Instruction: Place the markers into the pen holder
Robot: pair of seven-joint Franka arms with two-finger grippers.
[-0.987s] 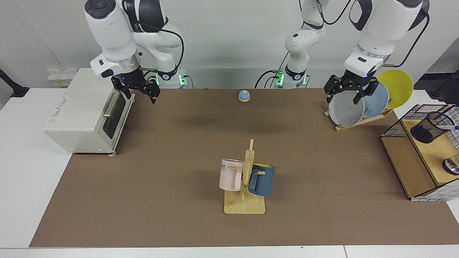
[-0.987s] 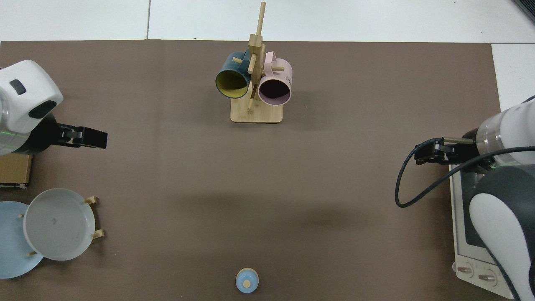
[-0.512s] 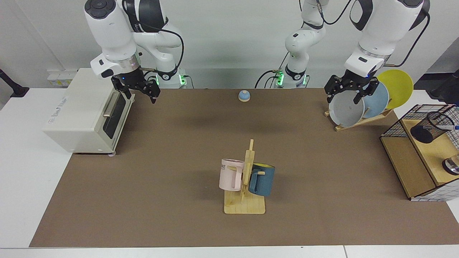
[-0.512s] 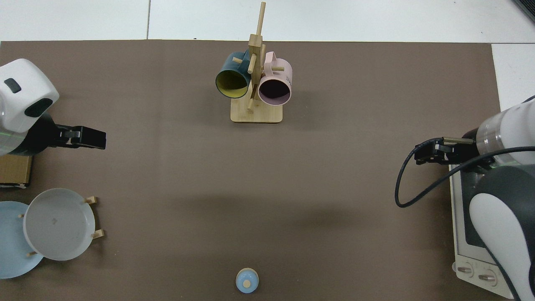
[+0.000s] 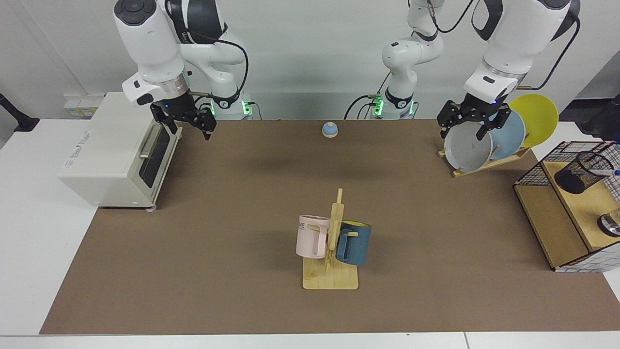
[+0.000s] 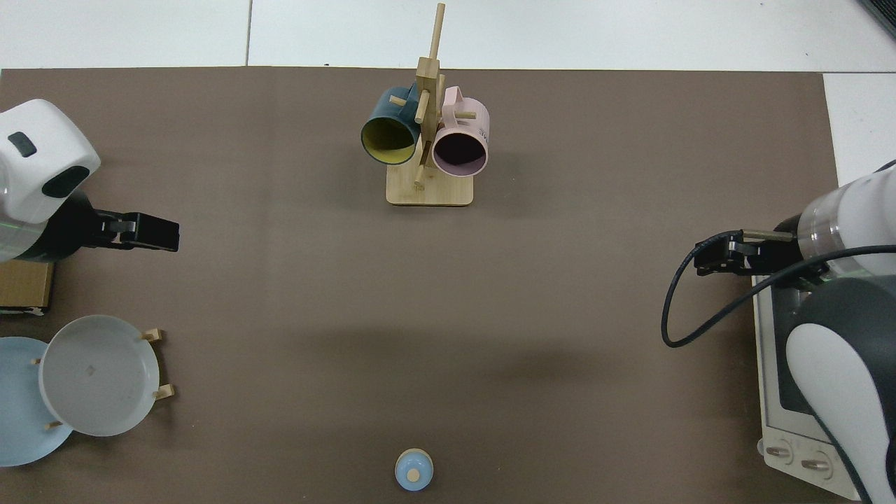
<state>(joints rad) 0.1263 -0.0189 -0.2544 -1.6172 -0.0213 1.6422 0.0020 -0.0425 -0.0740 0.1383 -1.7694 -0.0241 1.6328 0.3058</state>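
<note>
The pen holder (image 5: 575,174), a small black mesh cup, lies tilted on a wooden shelf at the far right of the facing view. A white marker (image 5: 602,172) with a blue cap pokes out of its mouth. Neither shows in the top view. My left gripper (image 5: 461,136) hangs open and empty in front of the plate rack, well to the left of the holder. In the top view the left gripper (image 6: 157,232) is at the left edge. My right gripper (image 5: 191,133) waits open and empty beside the toaster oven. The right gripper (image 6: 703,255) is near the right edge of the top view.
A white toaster oven (image 5: 116,150) stands at one end. A wooden mug rack (image 5: 332,278) holds a pink mug and a blue mug. A plate rack holds a grey plate (image 5: 467,150), a blue one and a yellow one. A black wire-grid basket (image 5: 537,167) surrounds the shelf. A small blue knob (image 5: 329,129) sits at the back.
The left arm's rear joints have turned a little and its gripper has barely shifted. The right arm has stayed still.
</note>
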